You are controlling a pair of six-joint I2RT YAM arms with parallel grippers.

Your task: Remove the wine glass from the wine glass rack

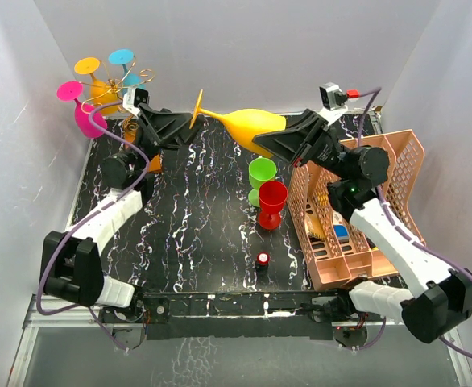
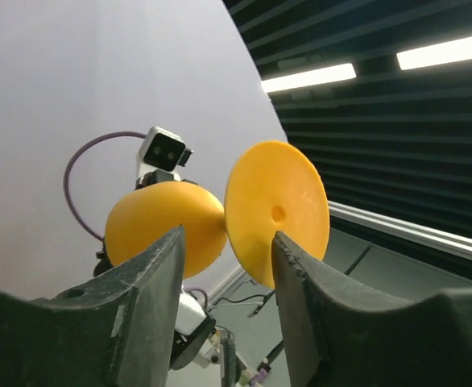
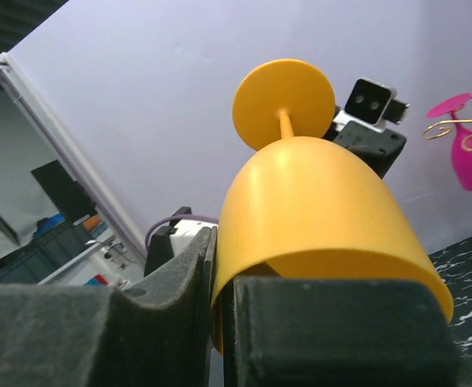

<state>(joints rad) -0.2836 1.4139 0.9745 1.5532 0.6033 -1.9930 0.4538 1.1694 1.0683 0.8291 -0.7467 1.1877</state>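
Wine glass (image 1: 256, 121) lies level above the desk, foot toward the rack (image 1: 142, 78). Right claw (image 1: 263, 143) pinches its bowl rim; left claw (image 1: 186, 131) stands open at the foot, holding nothing.

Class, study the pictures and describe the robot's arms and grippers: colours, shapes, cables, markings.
The left arm and right arm have white shells between black joints, each with a purple-grey cable alongside. The left gripper and right gripper are matte black, with two thick wedge-shaped fingers. Each wrist carries a small white camera; the right one has a red part.
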